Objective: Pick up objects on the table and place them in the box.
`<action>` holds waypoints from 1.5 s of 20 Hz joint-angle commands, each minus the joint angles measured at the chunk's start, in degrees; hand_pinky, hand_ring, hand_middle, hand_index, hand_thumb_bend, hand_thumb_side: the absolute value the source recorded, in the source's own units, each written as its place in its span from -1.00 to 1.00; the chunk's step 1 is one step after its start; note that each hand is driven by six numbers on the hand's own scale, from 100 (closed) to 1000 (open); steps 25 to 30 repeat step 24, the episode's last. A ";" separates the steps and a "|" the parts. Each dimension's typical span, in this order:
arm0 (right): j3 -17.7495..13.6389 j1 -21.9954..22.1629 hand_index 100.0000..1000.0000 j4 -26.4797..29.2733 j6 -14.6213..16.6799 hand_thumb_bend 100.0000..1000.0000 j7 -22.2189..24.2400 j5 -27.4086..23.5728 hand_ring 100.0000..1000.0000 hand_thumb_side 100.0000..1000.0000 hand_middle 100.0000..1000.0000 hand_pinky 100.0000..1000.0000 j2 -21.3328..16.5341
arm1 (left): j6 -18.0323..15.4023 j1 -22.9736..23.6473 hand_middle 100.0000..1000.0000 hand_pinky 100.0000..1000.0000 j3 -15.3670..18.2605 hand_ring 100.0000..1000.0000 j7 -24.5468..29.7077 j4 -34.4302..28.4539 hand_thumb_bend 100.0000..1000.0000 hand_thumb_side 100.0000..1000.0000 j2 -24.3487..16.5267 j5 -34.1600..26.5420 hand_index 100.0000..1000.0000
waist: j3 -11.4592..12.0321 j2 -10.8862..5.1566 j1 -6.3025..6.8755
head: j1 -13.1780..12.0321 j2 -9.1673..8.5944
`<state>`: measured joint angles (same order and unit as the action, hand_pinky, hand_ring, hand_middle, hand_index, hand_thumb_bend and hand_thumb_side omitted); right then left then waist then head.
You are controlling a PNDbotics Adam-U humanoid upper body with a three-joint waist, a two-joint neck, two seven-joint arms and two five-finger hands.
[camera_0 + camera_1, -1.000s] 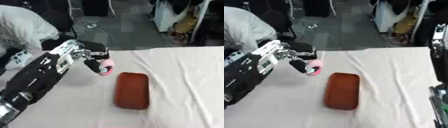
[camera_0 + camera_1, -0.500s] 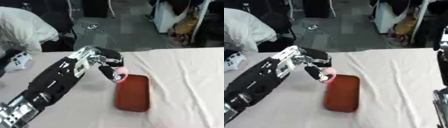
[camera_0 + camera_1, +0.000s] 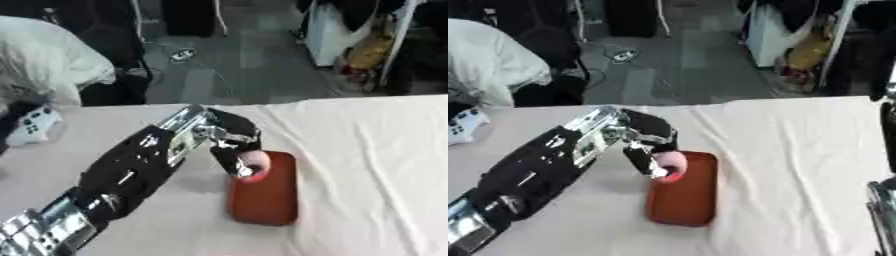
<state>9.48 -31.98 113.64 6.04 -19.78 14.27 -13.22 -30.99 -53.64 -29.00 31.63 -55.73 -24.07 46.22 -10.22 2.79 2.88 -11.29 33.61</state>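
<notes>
A shallow red-brown box (image 3: 267,200) lies on the white tablecloth, near the middle. My left hand (image 3: 229,145) reaches in from the lower left and hangs over the box's far-left part. Its fingers are curled round a small pink and red object (image 3: 252,165), held just above the box's top left corner. The same object (image 3: 669,166) shows over the box's left rim in the right eye view. A dark metal part (image 3: 882,200) of my right arm shows at the right edge of that view; the right hand itself is partly in sight.
The white tablecloth (image 3: 367,165) has soft folds to the right of the box. A white game controller (image 3: 35,122) lies at the table's far left edge. Beyond the far edge are a dark floor, cables and a white-covered shape at the left.
My left arm has swung to the right with the pink object, from left of the box to over its top left corner. The box has stayed put.
</notes>
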 commanded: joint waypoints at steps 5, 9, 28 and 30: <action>-0.48 -1.19 0.64 0.95 0.23 -1.00 -0.35 -0.12 -0.52 0.16 -0.24 -1.00 0.13 | -6.28 -0.88 1.00 1.00 2.90 1.00 1.32 1.69 0.80 0.61 0.34 9.99 1.00 | -0.05 -0.53 -0.15 | -0.76 -0.25; -0.53 -1.07 0.64 0.95 0.14 -1.00 -0.42 -0.08 -0.52 0.16 -0.24 -1.00 -0.01 | -7.07 -0.74 1.00 1.00 4.27 1.00 -0.37 1.00 0.73 0.56 0.05 10.23 1.00 | 0.16 -0.58 -0.14 | -0.72 -0.09; -0.53 0.40 0.61 0.95 -1.14 -1.00 0.06 0.02 -0.52 0.19 -0.25 -1.00 -2.95 | 23.43 25.81 0.39 0.04 20.05 0.10 -32.42 -39.56 -1.00 0.35 -4.17 -27.65 0.64 | 4.13 -0.60 -1.06 | 3.10 0.97; -0.53 0.40 0.61 0.95 -1.14 -1.00 0.06 0.02 -0.52 0.19 -0.25 -1.00 -2.95 | 23.43 25.81 0.39 0.04 20.05 0.10 -32.42 -39.56 -1.00 0.35 -4.17 -27.65 0.64 | 4.13 -0.60 -1.06 | 3.10 0.97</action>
